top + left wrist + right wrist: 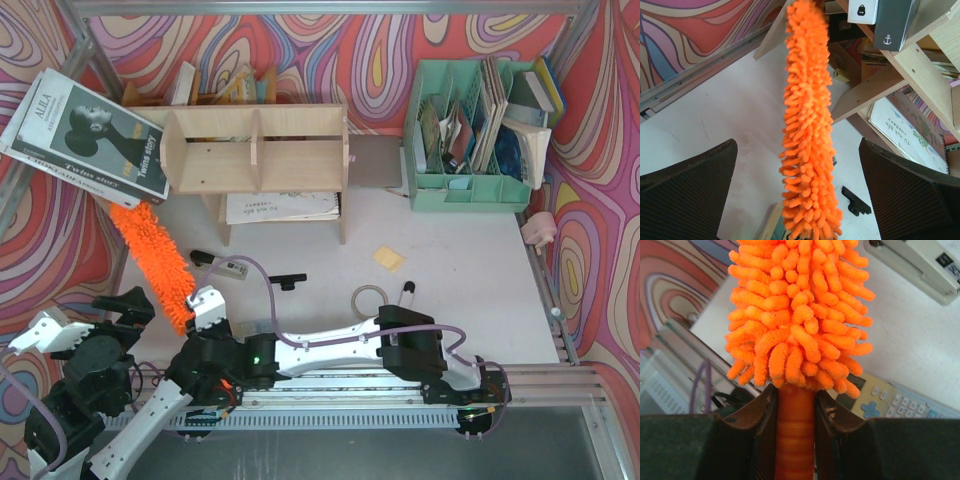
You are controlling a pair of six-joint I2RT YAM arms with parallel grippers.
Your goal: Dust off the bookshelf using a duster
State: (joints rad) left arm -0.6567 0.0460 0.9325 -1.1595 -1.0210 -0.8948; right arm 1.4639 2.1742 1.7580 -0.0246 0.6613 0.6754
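The bookshelf [255, 150] is standing toward the back of the table [460, 290], and the duster [155, 262] is slanting in front of its left end, the fluffy tip reaching close to the left side panel; whether it is touching the wood cannot be told. The duster is looking very light and soft: its orange microfibre nubs are likely to be bending and flattening against any edge, so the head itself is offering no firm purchase and would probably be squashing or slipping in a pinch. The sound place to hold it is the thin plastic handle [794, 440], which is appearing stiff and ribbed, though smooth enough to be twisting under a loose grip. The right gripper [794, 405] is doing just that, its jaws clamping together on the handle right below the fluff. The left gripper [797, 150] is hovering with its jaws spread wide, the duster head passing beyond their tips without touching either. Judging from this, the long head is liable to be sagging and swinging, so slow sweeps along the boards are seeming wise.
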